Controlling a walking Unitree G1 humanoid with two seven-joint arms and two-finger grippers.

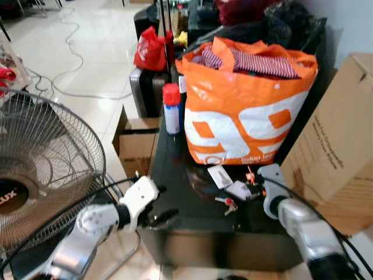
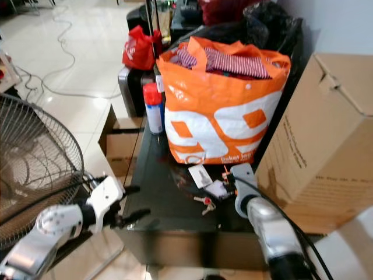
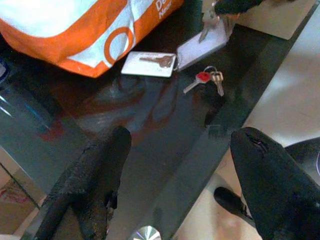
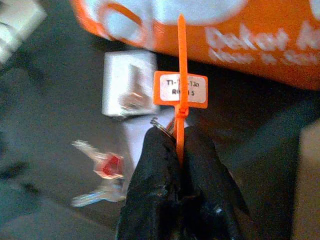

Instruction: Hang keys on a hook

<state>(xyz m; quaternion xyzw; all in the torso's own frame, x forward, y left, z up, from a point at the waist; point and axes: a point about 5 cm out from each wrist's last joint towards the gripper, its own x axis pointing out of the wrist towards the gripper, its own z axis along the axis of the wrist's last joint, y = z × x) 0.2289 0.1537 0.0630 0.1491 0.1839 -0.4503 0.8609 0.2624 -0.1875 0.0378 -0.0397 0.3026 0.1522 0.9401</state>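
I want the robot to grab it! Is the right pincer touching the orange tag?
Touching. In the right wrist view the right pincer has its two black fingers pressed shut around the strap of the orange tag, with no gap showing.

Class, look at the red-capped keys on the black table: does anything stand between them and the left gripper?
Nothing visible does. Bare tabletop lies between the open left gripper and the keys; the orange bag sits off to the side.

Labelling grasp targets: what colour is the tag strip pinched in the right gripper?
Orange plastic tag strip with a white label, clearest in the right wrist view.
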